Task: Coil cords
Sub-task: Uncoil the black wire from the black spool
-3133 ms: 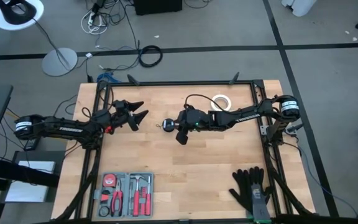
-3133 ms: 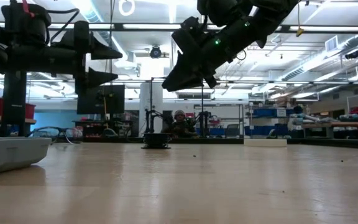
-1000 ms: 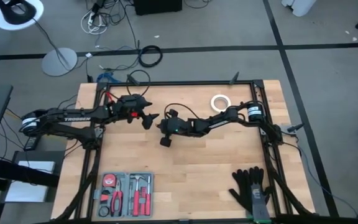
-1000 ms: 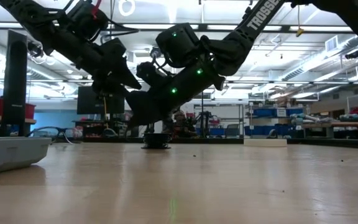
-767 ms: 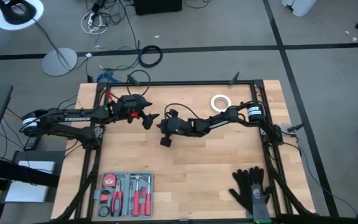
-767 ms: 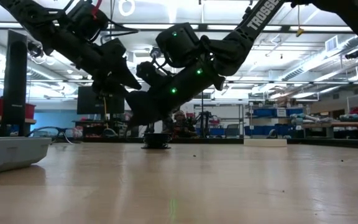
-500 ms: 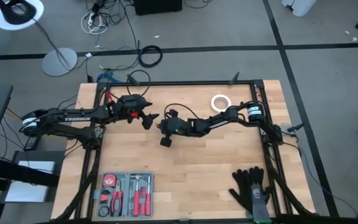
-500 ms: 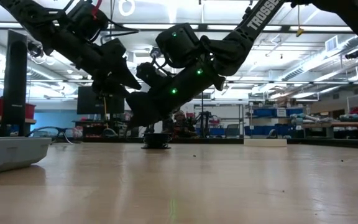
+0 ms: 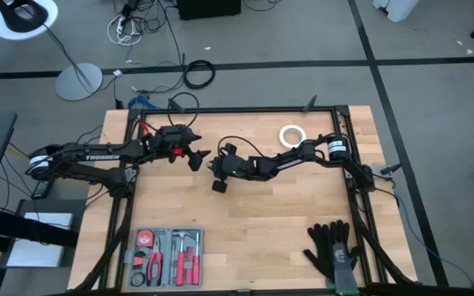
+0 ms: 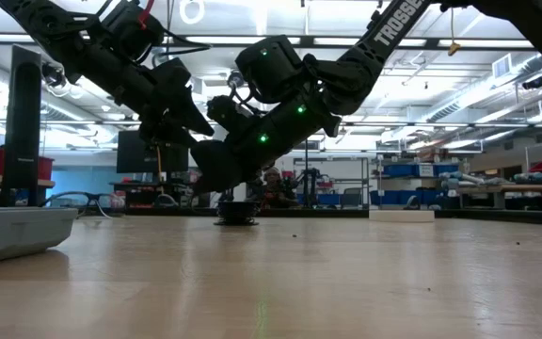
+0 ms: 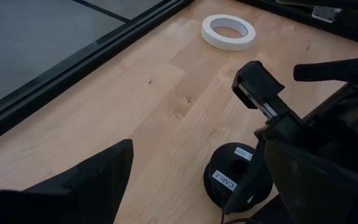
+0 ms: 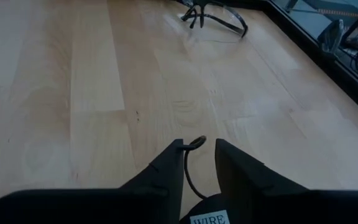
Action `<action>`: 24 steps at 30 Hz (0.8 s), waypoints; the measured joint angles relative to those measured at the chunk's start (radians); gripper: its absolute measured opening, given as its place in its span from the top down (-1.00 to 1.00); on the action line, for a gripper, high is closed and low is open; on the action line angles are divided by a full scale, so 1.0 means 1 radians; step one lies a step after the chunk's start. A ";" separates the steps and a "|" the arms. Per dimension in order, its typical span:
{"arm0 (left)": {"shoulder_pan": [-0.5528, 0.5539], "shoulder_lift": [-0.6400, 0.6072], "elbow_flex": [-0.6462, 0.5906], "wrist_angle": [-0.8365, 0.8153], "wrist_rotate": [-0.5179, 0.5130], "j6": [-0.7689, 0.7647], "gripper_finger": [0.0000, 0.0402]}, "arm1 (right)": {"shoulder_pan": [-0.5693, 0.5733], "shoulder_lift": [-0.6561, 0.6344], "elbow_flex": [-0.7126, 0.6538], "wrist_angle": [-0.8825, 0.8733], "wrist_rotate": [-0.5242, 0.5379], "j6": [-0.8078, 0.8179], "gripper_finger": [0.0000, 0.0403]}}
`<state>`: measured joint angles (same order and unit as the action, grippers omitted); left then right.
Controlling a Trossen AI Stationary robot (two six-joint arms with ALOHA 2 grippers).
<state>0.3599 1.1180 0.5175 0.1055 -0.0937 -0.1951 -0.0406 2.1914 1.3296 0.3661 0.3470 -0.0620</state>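
Your right gripper (image 12: 199,163) is closing its fingers over the small round black puck (image 11: 236,177) on the wooden counter (image 9: 262,214), its thin black cord (image 12: 191,163) between them. That reads as a grasp. Your left gripper (image 9: 196,156) waits wide open just beside it, nothing held

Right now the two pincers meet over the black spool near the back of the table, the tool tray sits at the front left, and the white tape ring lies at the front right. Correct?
One point is wrong. The white tape ring lies at the back, right of centre, as the high view shows; the black gloves occupy the front right. The left pincer and right pincer do meet over the spool, and the tool tray sits front left.
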 joint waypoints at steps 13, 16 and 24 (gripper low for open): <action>0.000 0.000 0.000 0.001 0.000 0.000 -0.83 | 0.007 -0.001 0.000 0.016 0.000 0.003 0.77; 0.000 0.000 0.000 0.000 0.000 -0.019 -0.83 | 0.007 -0.001 0.000 -0.035 -0.005 0.013 0.96; 0.000 0.058 0.000 -0.008 0.015 -0.070 -0.83 | 0.047 -0.038 -0.002 -0.185 -0.088 0.043 0.98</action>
<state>0.3599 1.1760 0.5174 0.0973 -0.0788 -0.2655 0.0059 2.1531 1.3281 0.1808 0.2593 -0.0185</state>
